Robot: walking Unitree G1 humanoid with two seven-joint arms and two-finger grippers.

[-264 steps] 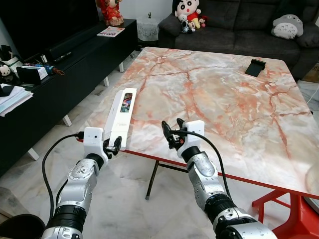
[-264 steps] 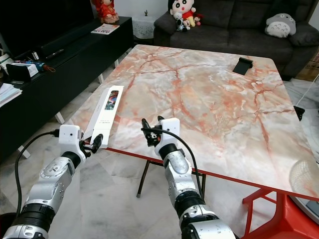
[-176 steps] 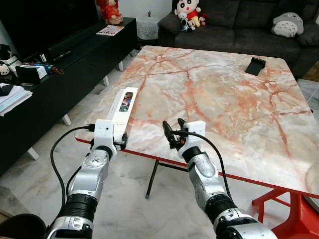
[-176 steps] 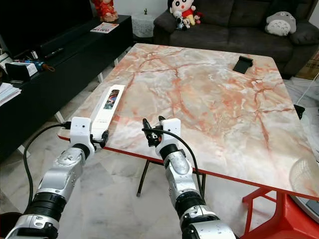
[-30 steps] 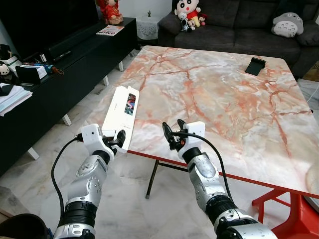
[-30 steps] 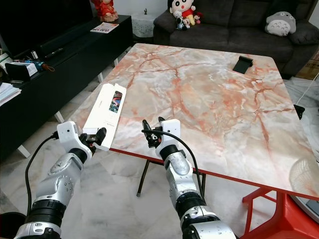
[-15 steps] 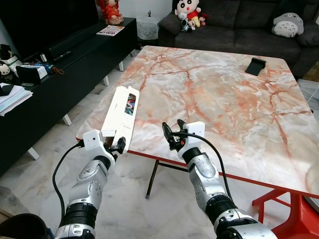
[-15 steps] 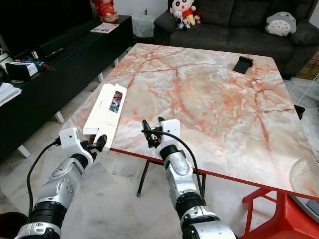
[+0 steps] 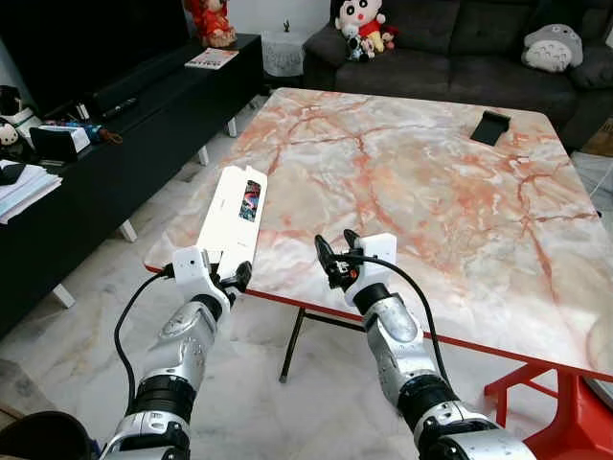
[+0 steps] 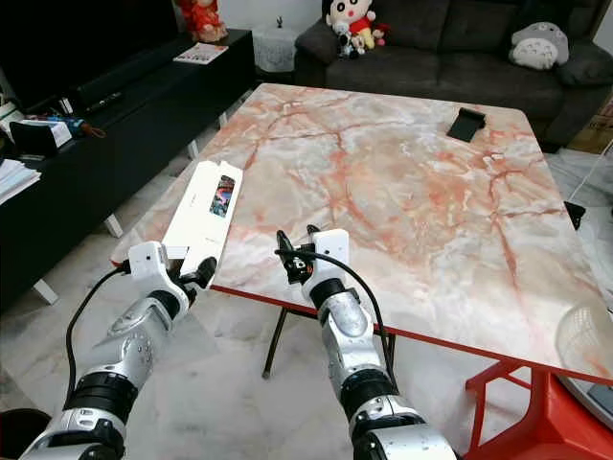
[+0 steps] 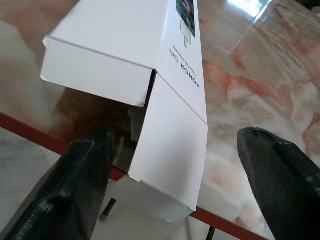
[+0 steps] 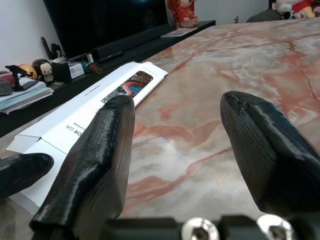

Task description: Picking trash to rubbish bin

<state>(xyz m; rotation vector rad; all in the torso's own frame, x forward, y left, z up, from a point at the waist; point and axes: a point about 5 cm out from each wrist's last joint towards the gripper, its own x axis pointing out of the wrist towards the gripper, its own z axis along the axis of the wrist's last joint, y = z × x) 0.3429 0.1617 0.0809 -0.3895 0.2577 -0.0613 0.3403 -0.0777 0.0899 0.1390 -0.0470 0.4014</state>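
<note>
Lying along the near left edge of the marble table (image 9: 450, 182), the long white box (image 9: 233, 209) has its near end flap hanging just past the red rim. The left gripper (image 9: 237, 278) sits at that end, just off the table's corner, fingers spread. In the left wrist view the two black fingers (image 11: 75, 185) stand wide apart on either side of the open flap, not touching the box (image 11: 175, 100); the red rim runs beneath it.

The right gripper (image 9: 335, 254) hovers over the near edge, to the right of the box and apart from it, fingers spread. In the right wrist view the fingers (image 12: 95, 165) frame bare marble, with the box (image 12: 100, 107) lying beyond and the tip of the left gripper's finger (image 12: 20, 170) showing at the box's near end.

Open marble stretches from the box across to the far right, where a dark phone (image 9: 491, 128) lies near the far edge, well apart from both grippers. Tiled floor (image 9: 249, 383) lies open below the near edge, between the arms. A black TV console (image 9: 115, 144) runs along the left, separated from the table by a strip of floor; a grey sofa (image 9: 460, 57) stands beyond the far edge.

The wrist views show printed lettering on the box's side and the folded flap; the eye views show the box's full length and its place on the table.
</note>
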